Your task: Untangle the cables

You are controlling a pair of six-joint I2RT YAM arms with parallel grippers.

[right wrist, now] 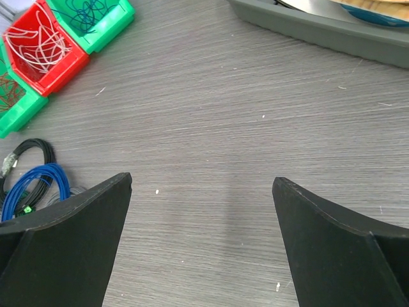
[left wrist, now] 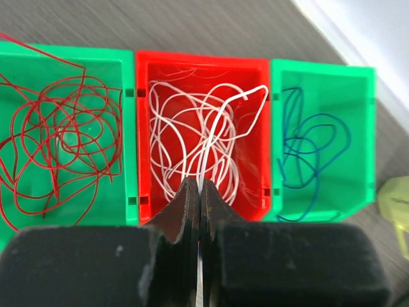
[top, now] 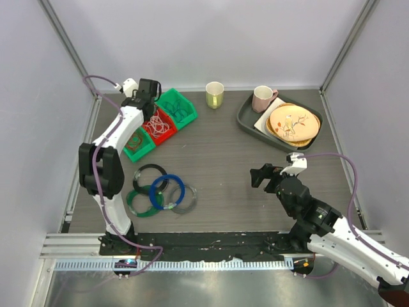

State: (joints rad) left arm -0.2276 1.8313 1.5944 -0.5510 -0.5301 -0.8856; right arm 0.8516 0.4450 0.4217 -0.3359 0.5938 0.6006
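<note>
**A:** What is the left pincer [left wrist: 200, 185] doing?

**B:** Its jaws are pressed together on one strand of the white wire [left wrist: 192, 134], which runs up between them. It hangs right over the red bin [left wrist: 201, 59], where the rest of that wire lies in loose loops.

**A:** So how should this step be done well?

**B:** My guess is the strand is being laid into the bin. I would lower it until the slack sits inside the walls, then part the jaws straight and lift away vertically. A sideways drag could snag a loop and pull the heap out.

**A:** What sits either side?

**B:** Green bins touch it on both flanks, one holding red wire [left wrist: 57, 141], the other blue wire [left wrist: 313, 147]. The white tail should not flop over either wall, or the colours mix again.

**A:** And the right pincer [right wrist: 202, 182]?

**B:** Spread wide, holding nothing, hovering over bare worktop [top: 223, 153] well apart from the bins.

**A:** Anything left to sort?

**B:** A bundle of coiled cables [top: 154, 193] lies overlapped near the left arm's base. Whether those count as tangled, I cannot tell from here.
</note>
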